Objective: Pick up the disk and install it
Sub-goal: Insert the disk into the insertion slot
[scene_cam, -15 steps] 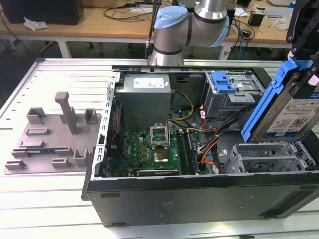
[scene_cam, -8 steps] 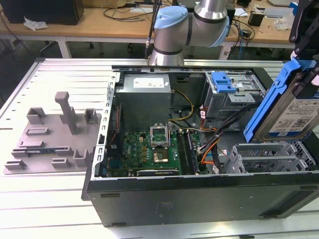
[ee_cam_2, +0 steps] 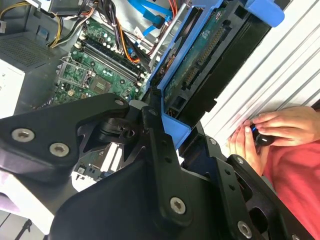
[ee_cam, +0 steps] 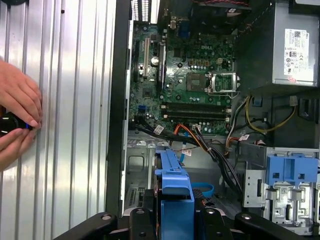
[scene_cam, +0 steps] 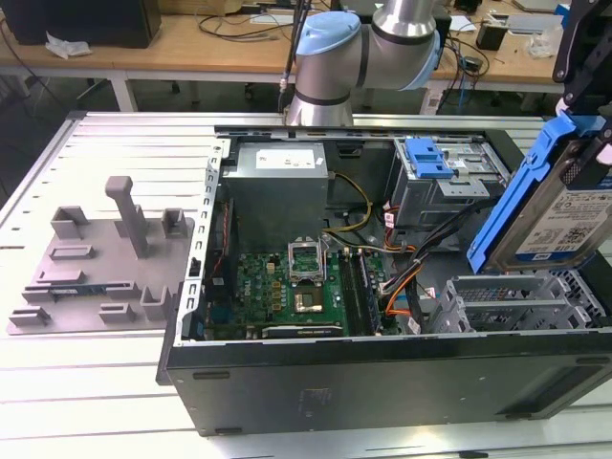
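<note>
Lying open on the slatted metal table (scene_cam: 115, 124), the black computer case (scene_cam: 382, 382) shows you its green motherboard (scene_cam: 287, 287) and, toward the exterior view's right, a grey drive cage (scene_cam: 516, 301). Your disk (scene_cam: 559, 206) hangs tilted on edge over that cage, blue carrier rails along its edges, label facing the exterior camera. The gripper (ee_cam: 172, 220) is clenched on the disk's blue carrier, black fingers (ee_cam_2: 159, 145) pressed to either side, while a person's hands (ee_cam_2: 280, 122) hover over the table beside the case.
</note>
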`<state>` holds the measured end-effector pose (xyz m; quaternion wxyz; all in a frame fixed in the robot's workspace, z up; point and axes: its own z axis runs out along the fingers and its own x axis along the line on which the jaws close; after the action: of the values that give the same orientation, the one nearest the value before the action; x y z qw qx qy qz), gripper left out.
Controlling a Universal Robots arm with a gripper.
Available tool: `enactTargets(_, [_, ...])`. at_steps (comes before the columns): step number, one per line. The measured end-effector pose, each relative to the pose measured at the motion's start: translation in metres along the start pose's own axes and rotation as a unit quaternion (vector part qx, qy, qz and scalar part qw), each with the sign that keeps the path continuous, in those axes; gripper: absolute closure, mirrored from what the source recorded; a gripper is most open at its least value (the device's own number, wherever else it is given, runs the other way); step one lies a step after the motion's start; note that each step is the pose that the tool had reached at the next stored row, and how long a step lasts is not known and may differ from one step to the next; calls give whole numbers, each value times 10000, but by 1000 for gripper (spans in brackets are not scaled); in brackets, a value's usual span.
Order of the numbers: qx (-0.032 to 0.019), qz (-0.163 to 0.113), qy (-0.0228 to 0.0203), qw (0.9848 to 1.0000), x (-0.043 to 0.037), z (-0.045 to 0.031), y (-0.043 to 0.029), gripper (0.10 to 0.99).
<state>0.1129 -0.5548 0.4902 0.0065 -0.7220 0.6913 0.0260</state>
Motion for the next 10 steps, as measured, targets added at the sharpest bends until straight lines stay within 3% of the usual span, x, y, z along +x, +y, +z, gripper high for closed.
enactTargets(10, [2,9,-39,10000,-1,21,0,718])
